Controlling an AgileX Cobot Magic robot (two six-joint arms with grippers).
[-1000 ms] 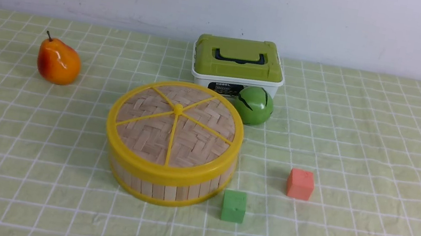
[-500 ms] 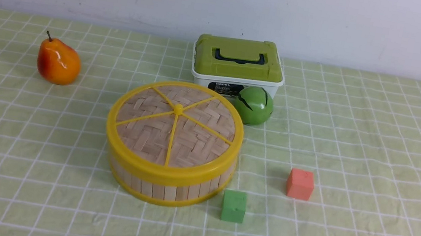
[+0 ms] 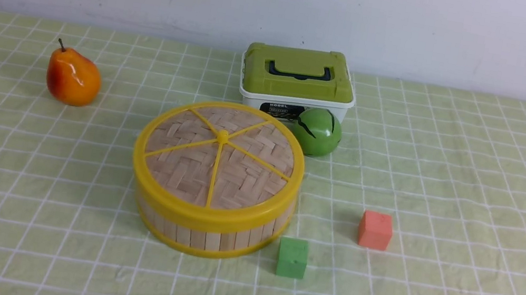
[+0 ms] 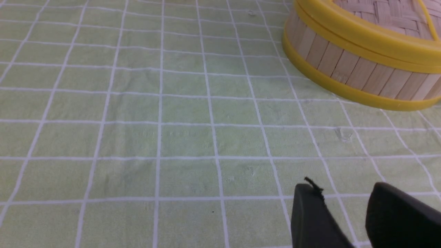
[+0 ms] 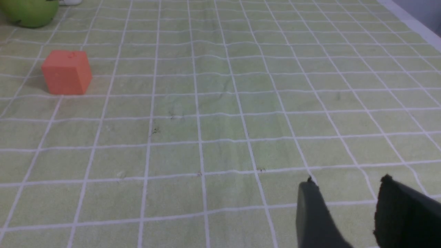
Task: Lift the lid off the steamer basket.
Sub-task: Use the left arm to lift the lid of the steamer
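Your lid (image 3: 219, 156) flat, round, no long axis; knob up, one spoke toward six o'clock. Both end effectors (image 4: 339, 187) (image 5: 348, 181) spread. Checked cloth (image 3: 65, 242), pale wall (image 3: 421, 30) at twelve.

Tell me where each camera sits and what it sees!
Front: between the arms, facing forward to the steamer basket; no robot parts.
Left wrist: on that arm, facing the cloth and basket; left gripper shows.
Right wrist: on that arm, facing the cloth; right gripper shows.
Front and right wrist share the red cube.
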